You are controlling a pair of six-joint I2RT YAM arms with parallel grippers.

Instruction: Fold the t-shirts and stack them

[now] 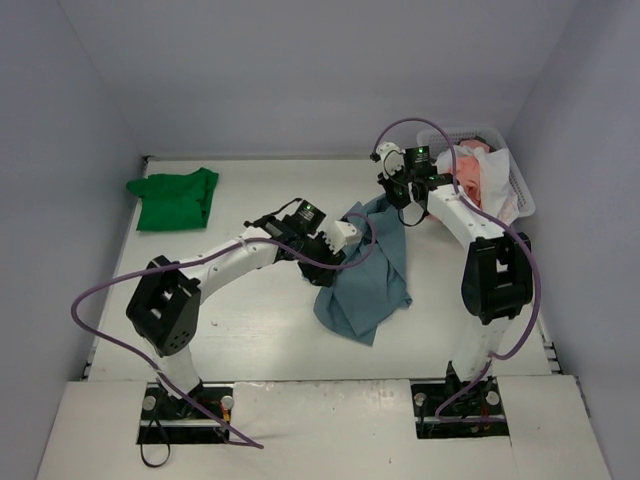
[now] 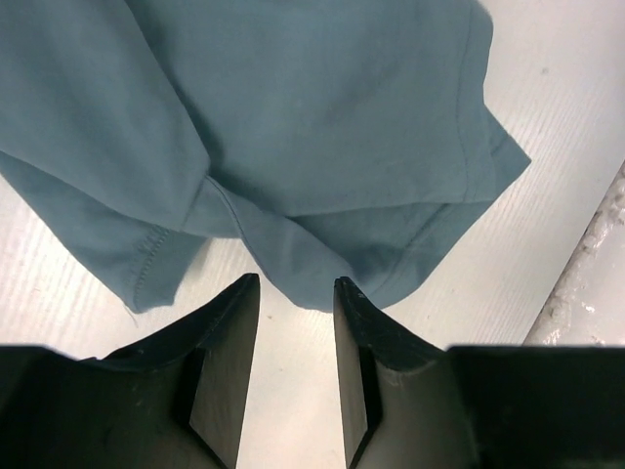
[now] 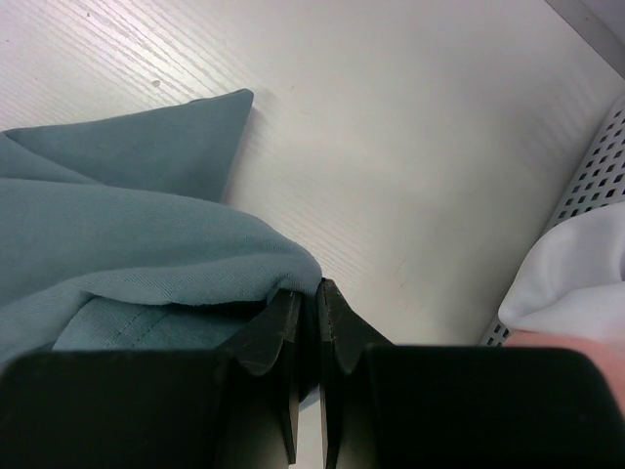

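Grey-violet walls enclose a white table (image 1: 250,330), seen from above with both arm bases along the bottom edge.

Item 1: the blue t-shirt (image 1: 370,280) lies crumpled at the centre of the top view, between the two arms. Its lower part is spread on the table and its upper corner is drawn up toward the upper right. It is not folded.

Item 2: the green t-shirt (image 1: 175,198) lies folded at the upper left of the table, well apart from both arms.

Item 3: a white mesh basket (image 1: 520,195) stands at the upper right. A pink t-shirt (image 1: 478,170) and a white t-shirt (image 1: 500,190) lie bunched in it, the white one draping over the rim.

Left gripper (image 2: 296,283): it sits just beside the blue t-shirt's left edge in the top view. The jaws stand apart, with bare table showing between them. The hem of the blue t-shirt (image 2: 322,117) dips to the gap at the fingertips, but nothing is clamped.

Right gripper (image 3: 308,286): it sits at the shirt's upper corner, near the basket (image 3: 596,166). The jaws are pressed together on a fold of the blue t-shirt (image 3: 127,225), which bunches at the fingertips. White cloth (image 3: 576,283) shows at the lower right of this view.
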